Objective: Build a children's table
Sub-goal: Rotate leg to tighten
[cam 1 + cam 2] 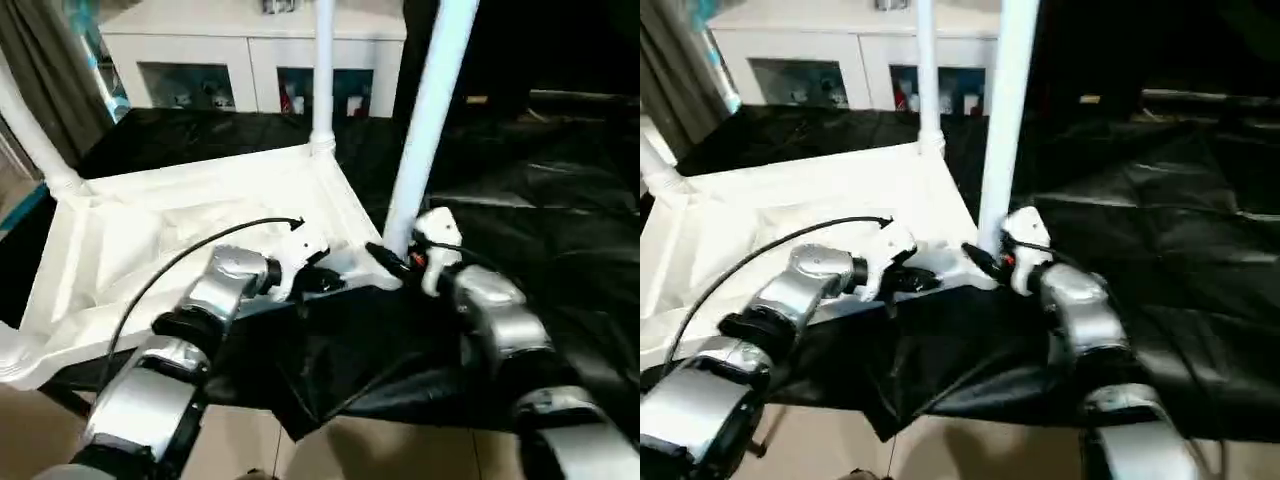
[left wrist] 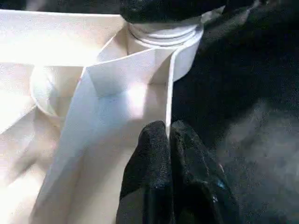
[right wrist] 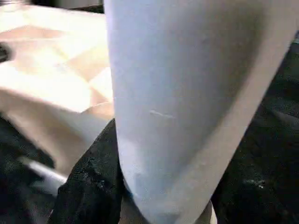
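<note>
We judge that the near leg (image 1: 425, 130), which our right gripper (image 1: 395, 258) grips low at its base, can lean or jump out of its corner socket if we push it off its axis, and the children's table (image 1: 150, 235), upside down on the black-covered counter (image 1: 560, 220), can then slide. Our left gripper (image 1: 312, 278) has closed jaws pressing on a rib near that socket. We count three legs standing, one tabletop and two grippers.

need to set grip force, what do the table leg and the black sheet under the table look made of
Table leg: likely plastic, smooth white tube with a soft sheen and no grain. Black sheet: thin plastic film or coated fabric, judging by its glossy creases and wrinkles; which one is unclear.
</note>
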